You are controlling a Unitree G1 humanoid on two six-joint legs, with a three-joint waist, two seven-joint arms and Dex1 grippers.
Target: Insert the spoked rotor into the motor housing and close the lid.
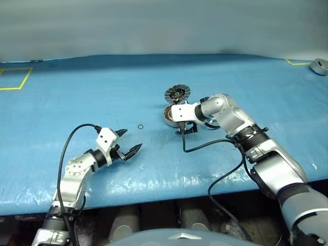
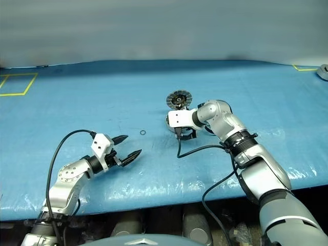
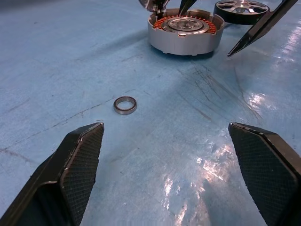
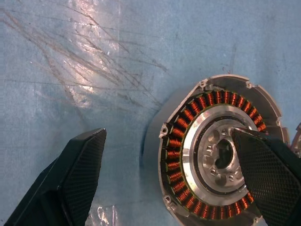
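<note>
So my right gripper (image 4: pixel 164 179) is hanging right over the motor housing (image 3: pixel 184 33), pointing down at it, jaws spread wide and gripping nothing. One finger sits over the housing's shiny centre, the other hangs over bare blue mat just outside the rim, so the rim's near edge falls between them. Copper windings ring the centre and the top is uncovered.

The lid (image 1: pixel 177 94) stands tilted up right behind the housing, segmented face and dark centre toward me. The spoked rotor (image 3: pixel 241 10) lies flat on the mat just beside the housing, on its right side, mostly tucked behind my right wrist from the head views.

My left gripper (image 1: pixel 128 144) is parked well apart from all that, down near the front edge of the table (image 1: pixel 77 92), jaws fully released, nothing in them. A small metal ring (image 3: pixel 125 104) lies on the mat between it and the housing, touching neither.

Room-wise: lots of open blue surface on the left and toward the back edge. A yellow taped square (image 1: pixel 15 78) marks the far left corner. There's another round metal part (image 1: pixel 319 66) at the far right edge.
</note>
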